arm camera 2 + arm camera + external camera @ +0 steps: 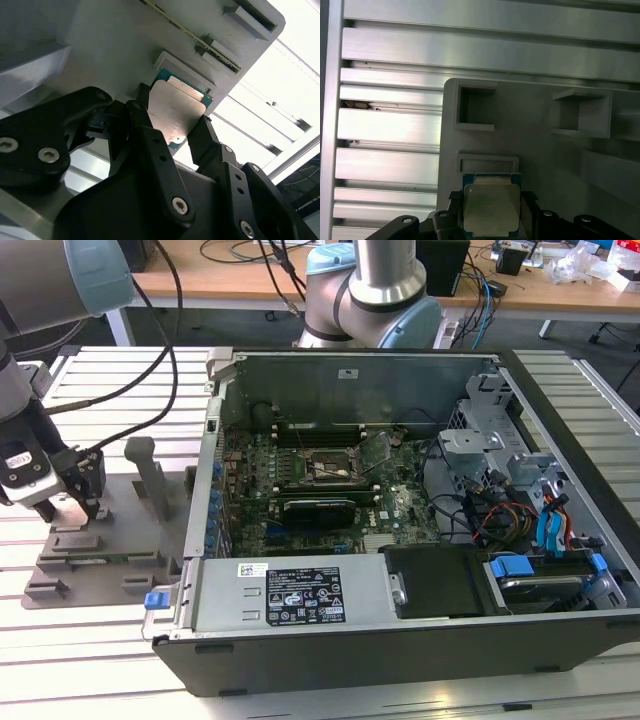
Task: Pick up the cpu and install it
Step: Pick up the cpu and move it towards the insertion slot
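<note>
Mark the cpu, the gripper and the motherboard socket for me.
cpu (491, 210): first wrist view, centre of its silver-grey metal top.
gripper (73, 507): exterior view, the midpoint at its tip, low at the exterior view's left.
motherboard socket (322, 470): exterior view, middle of the open socket inside the case.

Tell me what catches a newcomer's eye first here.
The open computer case dominates the middle of the exterior view, its motherboard bare. At that view's left, the pincer sits low over a grey fixture; both wrist views show it gripping the cpu by its edges.
</note>
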